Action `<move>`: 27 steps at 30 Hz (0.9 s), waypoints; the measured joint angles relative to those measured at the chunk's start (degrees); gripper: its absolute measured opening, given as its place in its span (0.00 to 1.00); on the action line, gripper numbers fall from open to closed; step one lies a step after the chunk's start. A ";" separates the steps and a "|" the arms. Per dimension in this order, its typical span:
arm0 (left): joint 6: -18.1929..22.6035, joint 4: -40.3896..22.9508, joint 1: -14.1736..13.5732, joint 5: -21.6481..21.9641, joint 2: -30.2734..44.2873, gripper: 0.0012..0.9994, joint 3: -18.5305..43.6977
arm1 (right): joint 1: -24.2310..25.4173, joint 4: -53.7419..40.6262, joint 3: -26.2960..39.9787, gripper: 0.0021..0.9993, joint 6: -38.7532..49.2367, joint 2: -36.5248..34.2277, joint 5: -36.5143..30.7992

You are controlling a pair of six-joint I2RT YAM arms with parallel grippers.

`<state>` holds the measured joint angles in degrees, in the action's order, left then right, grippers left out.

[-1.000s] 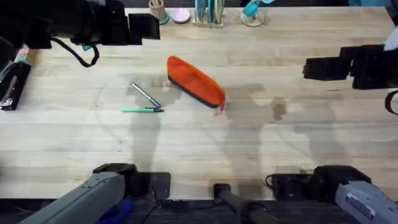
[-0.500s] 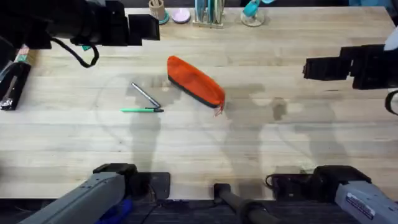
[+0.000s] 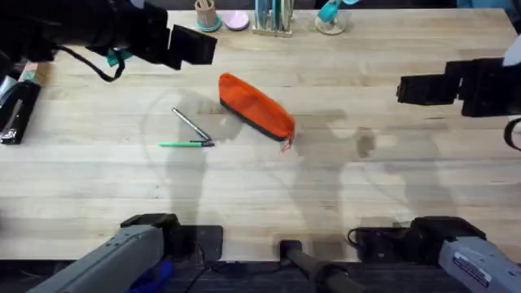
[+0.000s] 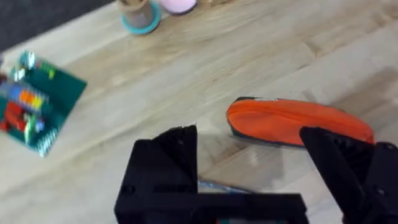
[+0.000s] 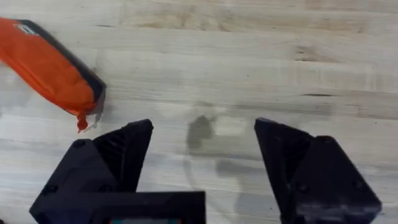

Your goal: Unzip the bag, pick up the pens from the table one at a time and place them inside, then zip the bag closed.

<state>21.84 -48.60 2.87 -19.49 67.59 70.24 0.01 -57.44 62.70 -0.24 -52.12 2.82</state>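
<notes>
Bare counter [image 3: 342,187] is lying open across the lower and right parts of the overhead frame. Near centre, the bag [image 3: 256,107] is sitting diagonally, with the pens [image 3: 190,134] just left of it. Cups and holders [image 3: 269,16] are crowding the top edge.

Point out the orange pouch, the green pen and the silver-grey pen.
orange pouch [image 3: 254,107], overhead view, middle of its orange fabric.
green pen [image 3: 184,144], overhead view, mid-barrel.
silver-grey pen [image 3: 190,124], overhead view, mid-barrel.
</notes>
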 joint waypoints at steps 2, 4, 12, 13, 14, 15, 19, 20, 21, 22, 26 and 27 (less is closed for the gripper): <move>3.96 0.00 0.89 -2.67 0.02 0.99 0.02 | 0.00 0.01 0.00 1.00 0.00 0.00 -0.01; 7.25 -0.13 1.63 -5.22 0.45 0.99 0.48 | 0.00 0.01 0.00 1.00 -0.01 -0.02 -0.01; 17.77 -4.76 2.86 -12.67 9.57 0.99 9.05 | 0.00 0.01 0.00 1.00 -0.03 0.00 -0.01; 19.19 -6.48 2.86 -13.22 11.23 0.99 10.72 | 0.00 0.00 0.00 1.00 -0.04 0.00 0.01; 20.70 -8.34 2.86 -13.79 12.83 0.99 12.38 | 0.00 0.01 0.00 1.00 -0.04 0.00 -0.01; 22.35 -10.36 2.86 -14.25 14.51 0.99 14.23 | 0.00 -0.01 0.00 1.00 -0.04 0.00 -0.01; 29.83 -19.30 2.86 -15.48 21.60 0.99 22.44 | 0.00 0.01 0.00 1.00 -0.04 0.00 0.00; 31.77 -21.55 2.86 -15.55 23.43 0.99 24.67 | 0.00 -0.01 0.00 1.00 -0.04 0.00 -0.01; 33.39 -23.46 2.86 -15.62 24.91 0.99 26.46 | 0.00 -0.01 0.00 1.00 -0.04 0.00 0.01; 35.57 -25.66 2.86 -15.71 26.87 0.99 28.79 | 0.00 0.01 0.00 1.00 -0.04 0.00 -0.01; 41.86 -30.29 2.86 -15.84 33.04 0.99 35.10 | 0.00 0.01 0.00 1.00 -0.04 0.00 -0.01; 43.13 -30.70 2.86 -15.89 34.35 0.99 36.13 | 0.00 0.01 0.00 1.00 -0.04 0.00 -0.01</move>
<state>64.98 -79.30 5.74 -35.38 101.94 106.37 0.01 -57.43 62.70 -0.27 -52.12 2.81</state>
